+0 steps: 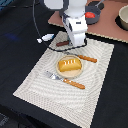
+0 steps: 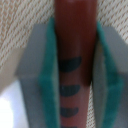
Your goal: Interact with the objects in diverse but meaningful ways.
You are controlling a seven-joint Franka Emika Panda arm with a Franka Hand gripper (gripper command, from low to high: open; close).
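In the exterior view, the arm stands over the far edge of the striped placemat [image 1: 95, 75], its gripper [image 1: 76, 44] down at the brown sausage [image 1: 63, 44], which lies along that far edge and shows only as a dark reddish stub beside the white gripper housing. The step in hand looks like a pick of the sausage. The golden-yellow bread loaf [image 1: 69, 64], domed and scored, sits on the round beige plate [image 1: 70, 73] at the mat's middle. A wooden-handled knife [image 1: 83, 58] lies beyond the plate and a fork [image 1: 65, 80] on the near side. On the brown board [image 1: 107, 31] past the mat, the red tomato [image 1: 89, 15] rests in the blue-grey frying pan [image 1: 93, 11], and the cream-coloured bowl [image 1: 123, 18] stands at the board's corner on the exterior view's right. A small white-blue piece [image 1: 47, 37] lies on the dark tabletop [image 1: 15, 45] just off the mat's far corner.

In the wrist view, the sausage fills the gap between the grey fingers, whose teal pads [image 2: 49, 75] are closing in on both its sides, so the jaws are not yet clamped on it. It is a smooth, glossy cylinder with dark crescent marks, over the woven mat. The next move probably calls for a straight lift without twisting, since a rounded, slick body could roll between soft pads.
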